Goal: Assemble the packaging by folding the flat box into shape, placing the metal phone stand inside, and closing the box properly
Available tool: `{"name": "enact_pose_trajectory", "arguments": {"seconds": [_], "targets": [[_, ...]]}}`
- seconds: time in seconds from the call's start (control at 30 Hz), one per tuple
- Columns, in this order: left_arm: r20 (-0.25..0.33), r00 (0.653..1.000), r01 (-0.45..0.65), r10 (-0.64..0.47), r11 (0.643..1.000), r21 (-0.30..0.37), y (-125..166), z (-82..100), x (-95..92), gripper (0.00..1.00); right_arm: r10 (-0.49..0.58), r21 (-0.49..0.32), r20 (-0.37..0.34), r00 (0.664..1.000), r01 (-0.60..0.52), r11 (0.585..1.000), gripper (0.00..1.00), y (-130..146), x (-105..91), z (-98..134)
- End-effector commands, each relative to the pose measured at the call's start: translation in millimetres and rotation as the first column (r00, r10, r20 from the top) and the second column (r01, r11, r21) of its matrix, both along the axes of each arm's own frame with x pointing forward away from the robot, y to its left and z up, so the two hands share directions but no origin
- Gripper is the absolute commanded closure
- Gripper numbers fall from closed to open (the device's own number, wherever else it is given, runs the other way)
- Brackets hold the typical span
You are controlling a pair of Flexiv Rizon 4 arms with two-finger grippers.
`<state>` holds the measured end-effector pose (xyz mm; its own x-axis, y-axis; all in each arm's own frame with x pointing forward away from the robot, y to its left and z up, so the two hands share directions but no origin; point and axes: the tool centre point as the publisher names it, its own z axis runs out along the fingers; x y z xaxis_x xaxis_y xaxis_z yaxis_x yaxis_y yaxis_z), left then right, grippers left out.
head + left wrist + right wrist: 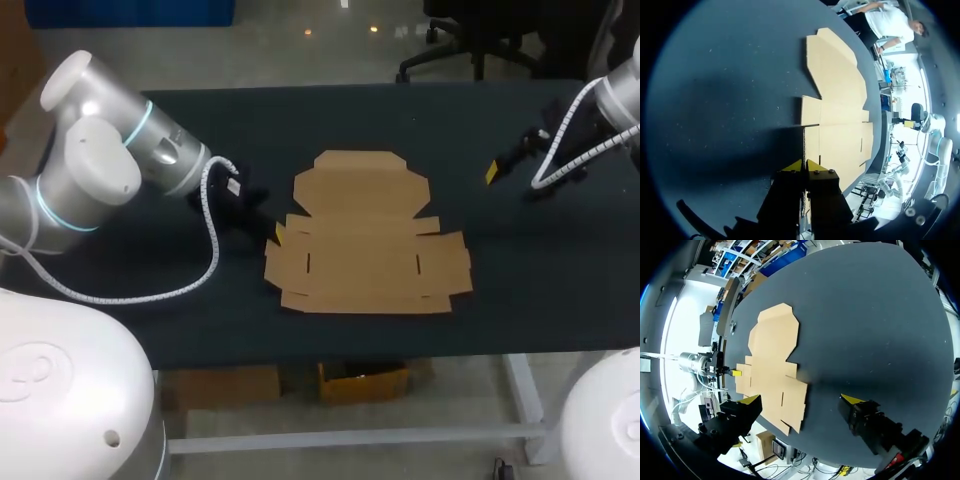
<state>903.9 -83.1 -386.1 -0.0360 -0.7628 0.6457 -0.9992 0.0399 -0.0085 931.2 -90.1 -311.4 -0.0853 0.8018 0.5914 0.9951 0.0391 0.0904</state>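
We are clamping our left gripper (804, 169) on the thin edge of the left side flap (804, 142), the yellow tips pressing together with only cardboard between them. The flat box (365, 240) is lying mid-table. It is a plain brown, matte cardboard sheet, cut with tabs, slots and angled corners, and nearly all of it is lying unfolded. Our right gripper (801, 400) is hanging at the far right with its fingers wide apart, well clear of the box. The table (520, 270) is showing a dark, faintly speckled top. We are judging the folding barely begun. No metal phone stand is showing, so loading and closing are both waiting.
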Motion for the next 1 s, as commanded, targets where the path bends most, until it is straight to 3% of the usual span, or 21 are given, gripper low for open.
{"name": "enact_pose_trajectory", "arguments": {"seconds": [0.03, 0.77, 0.8, 0.83, 0.87, 0.93, 1.0], "targets": [[0.004, 1.000, -0.014, 0.014, 1.000, -0.001, 1.1, 1.0, -2.7, 1.00, 0.000, -0.003, -0.002, 1.000, 0.000, 1.000, 0.00, 0.8, -0.8, 0.6], [0.012, 0.998, -0.054, 0.054, 0.998, -0.009, 5.0, 2.0, 3.6, 1.00, 0.002, 0.001, -0.004, 1.000, -0.002, 1.000, 0.00, 0.7, -0.2, -0.1], [0.012, 0.998, -0.055, 0.055, 0.998, -0.009, 5.3, 2.3, 4.9, 0.92, 0.002, 0.001, -0.004, 1.000, -0.002, 1.000, 0.00, 0.7, -0.3, -0.2], [0.011, 0.998, -0.056, 0.056, 0.998, -0.009, 5.4, 2.4, 5.9, 0.73, 0.001, 0.001, -0.004, 1.000, -0.001, 1.000, 0.00, 0.5, -0.4, -0.2], [0.011, 0.998, -0.057, 0.057, 0.998, -0.008, 5.6, 2.7, 7.0, 0.53, 0.001, 0.001, -0.004, 1.000, -0.001, 1.000, 0.00, 0.4, -0.5, -0.1], [0.009, 0.998, -0.055, 0.055, 0.998, -0.003, 6.1, 4.1, 9.1, 0.02, 0.000, 0.002, -0.003, 1.000, 0.000, 1.000, 0.00, 0.7, -1.0, 0.2], [0.011, 0.999, -0.049, 0.049, 0.999, 0.003, 8.2, 7.4, 11.7, 0.00, 0.000, 0.001, -0.002, 1.000, 0.000, 1.000, 0.00, 0.5, -1.1, 0.4]]}}
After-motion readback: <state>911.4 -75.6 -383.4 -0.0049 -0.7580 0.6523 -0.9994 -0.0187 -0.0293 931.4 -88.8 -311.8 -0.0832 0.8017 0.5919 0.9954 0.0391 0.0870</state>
